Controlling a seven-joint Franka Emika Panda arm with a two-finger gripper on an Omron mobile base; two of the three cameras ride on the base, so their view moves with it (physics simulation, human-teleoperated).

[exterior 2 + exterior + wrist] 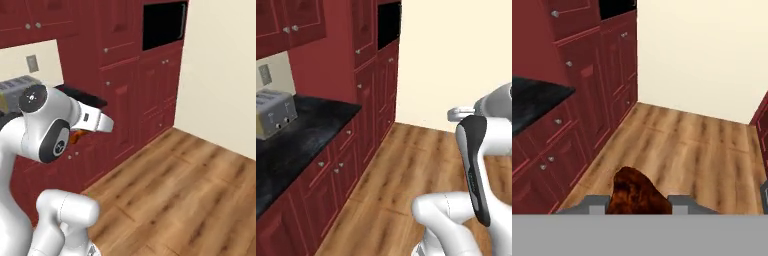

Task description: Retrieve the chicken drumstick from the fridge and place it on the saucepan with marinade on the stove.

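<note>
In the hand view the brown chicken drumstick sits between my two fingertips, low in the picture, held above the wooden floor. My gripper is shut on it. In the right base view a small orange-brown bit of the drumstick peeks out from behind my white arm, beside the cabinet fronts. The fridge, the stove and the saucepan with marinade are out of view.
Dark red cabinets run along the left, with a black counter carrying a grey toaster. A dark opening sits high in the tall cabinet. Wooden floor stretches to a cream wall.
</note>
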